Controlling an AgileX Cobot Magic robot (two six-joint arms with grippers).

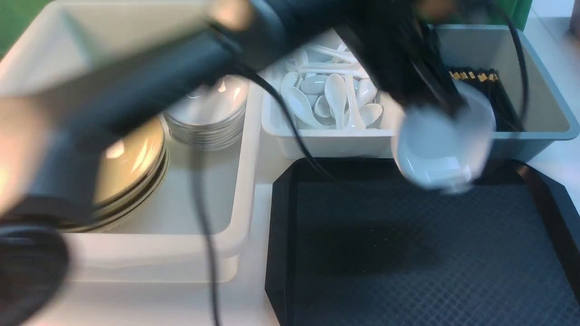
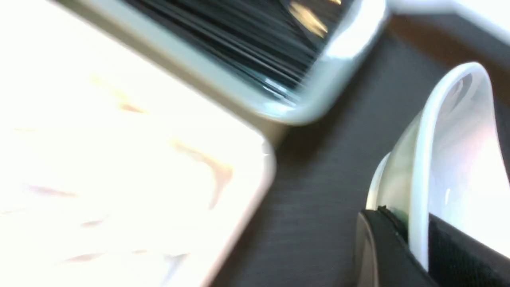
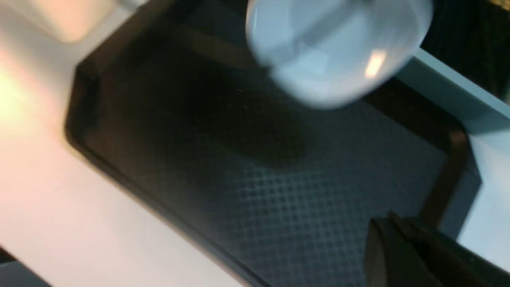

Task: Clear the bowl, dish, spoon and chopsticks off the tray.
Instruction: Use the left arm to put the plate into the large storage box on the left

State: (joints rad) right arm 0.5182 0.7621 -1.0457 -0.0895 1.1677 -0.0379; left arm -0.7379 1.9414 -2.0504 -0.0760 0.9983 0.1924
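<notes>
My left gripper (image 1: pixel 448 106) is shut on the rim of the small white dish (image 1: pixel 442 145), which hangs tilted just above the far edge of the black tray (image 1: pixel 408 258). In the left wrist view the dish (image 2: pixel 458 139) stands on edge between the two fingers of the left gripper (image 2: pixel 416 227). The right gripper (image 3: pixel 392 219) is shut on nothing, over a corner of the tray (image 3: pixel 279 191), with the dish (image 3: pixel 334 52) beyond it. Nothing lies on the tray. Olive-tan bowls (image 1: pixel 131 167) lie in a container left of it, white spoons (image 1: pixel 335 99) and black chopsticks (image 1: pixel 491 90) in containers behind it.
A large white tub (image 1: pixel 235 235) at the left holds the stacked bowls and a stack of white dishes (image 1: pixel 208 120). A small white tub (image 1: pixel 331 140) holds the spoons. A grey-blue bin (image 1: pixel 543 122) holds the chopsticks. My blurred left arm (image 1: pixel 136 86) crosses above the tubs.
</notes>
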